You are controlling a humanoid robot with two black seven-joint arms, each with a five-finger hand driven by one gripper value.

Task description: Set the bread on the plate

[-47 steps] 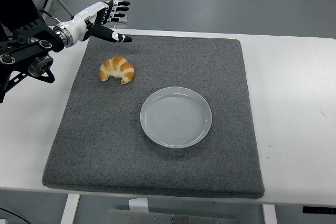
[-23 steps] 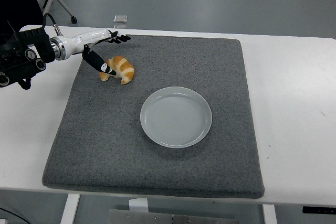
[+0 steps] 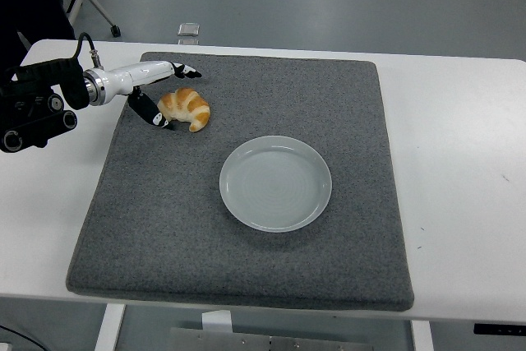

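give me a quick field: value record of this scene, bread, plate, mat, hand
bread: golden-brown crescent croissant, on the mat's far left part, off the plate
plate: round pale grey plate, empty, near the mat's centre
mat: dark grey felt mat, covering most of the white table
left robot hand: at the croissant's left side, fingers around it, not closed
right robot hand: not in view
task state: bread not yet on plate

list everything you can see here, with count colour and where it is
croissant: 1, golden brown, far left part of the mat
plate: 1, pale grey, empty, middle of the mat
mat: 1, dark grey, covering most of the table
table: 1, white, under the mat
small clear object: 1, at the table's far edge, too small to identify
left hand: 1, white and black, at the croissant's left end, fingers around it
right hand: not in view
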